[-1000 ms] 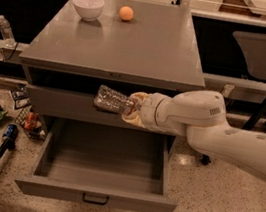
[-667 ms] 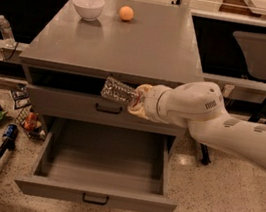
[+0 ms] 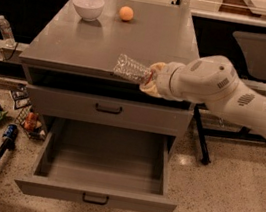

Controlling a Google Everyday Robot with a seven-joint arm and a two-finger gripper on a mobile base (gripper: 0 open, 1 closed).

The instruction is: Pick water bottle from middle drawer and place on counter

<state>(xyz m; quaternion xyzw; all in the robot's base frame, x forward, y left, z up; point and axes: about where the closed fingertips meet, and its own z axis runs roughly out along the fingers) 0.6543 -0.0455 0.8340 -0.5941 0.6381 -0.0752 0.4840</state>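
The water bottle [image 3: 131,69], clear and crinkly, lies sideways in my gripper [image 3: 149,79], held by its cap end, at the front edge of the counter [image 3: 134,37]. The gripper is shut on the bottle, with the white arm reaching in from the right. The middle drawer [image 3: 100,166] stands pulled open below, with nothing visible in it, its black bar handle at the front. The closed drawer front [image 3: 108,109] with a like handle sits just above it.
A white bowl [image 3: 87,6] and an orange ball [image 3: 126,13] stand at the back of the counter. Another small clear bottle [image 3: 5,29] stands on a ledge at the left. Packets and a blue-tipped pole [image 3: 6,135] lie on the floor at the left.
The gripper has lifted the bottle from in front of the upper drawer front up to the counter's front edge and a little to the right.
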